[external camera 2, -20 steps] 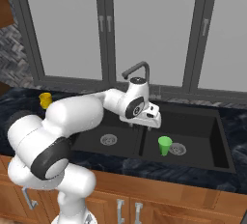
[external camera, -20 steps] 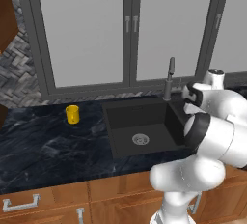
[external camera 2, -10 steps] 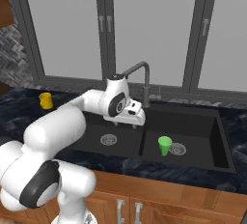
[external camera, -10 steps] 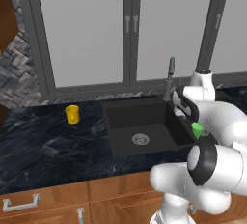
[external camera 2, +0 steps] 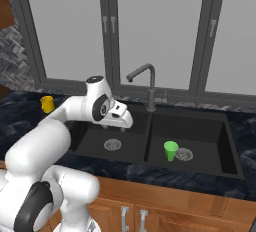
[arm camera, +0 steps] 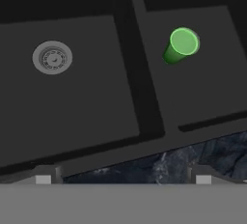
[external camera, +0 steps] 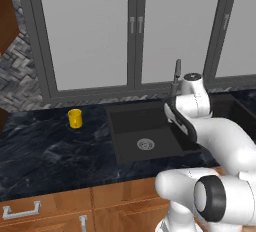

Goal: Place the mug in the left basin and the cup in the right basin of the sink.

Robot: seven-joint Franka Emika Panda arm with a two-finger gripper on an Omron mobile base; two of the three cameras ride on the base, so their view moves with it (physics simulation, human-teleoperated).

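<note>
No readable text, label, brand, number or sign appeared anywhere in the kitchen scene; every surface and object was plain and unmarked.

Even, soft rendered light; no glare

The small bright green handleless tumbler (external camera 2: 171,150) stands upright in the black right basin (external camera 2: 200,126), just left of that basin's round silver drain (external camera 2: 183,153). A ridge (external camera 2: 148,136) divides this basin from the square black left basin (external camera 2: 95,136), which has its own drain (external camera 2: 112,145) in the middle. The slim dark grey faucet (external camera 2: 148,86) rises behind the ridge. The small yellow cylindrical mug (external camera: 75,118) stands on the dark marbled counter (external camera: 45,146), well left of the black double-basin sink (external camera: 145,133)
</note>
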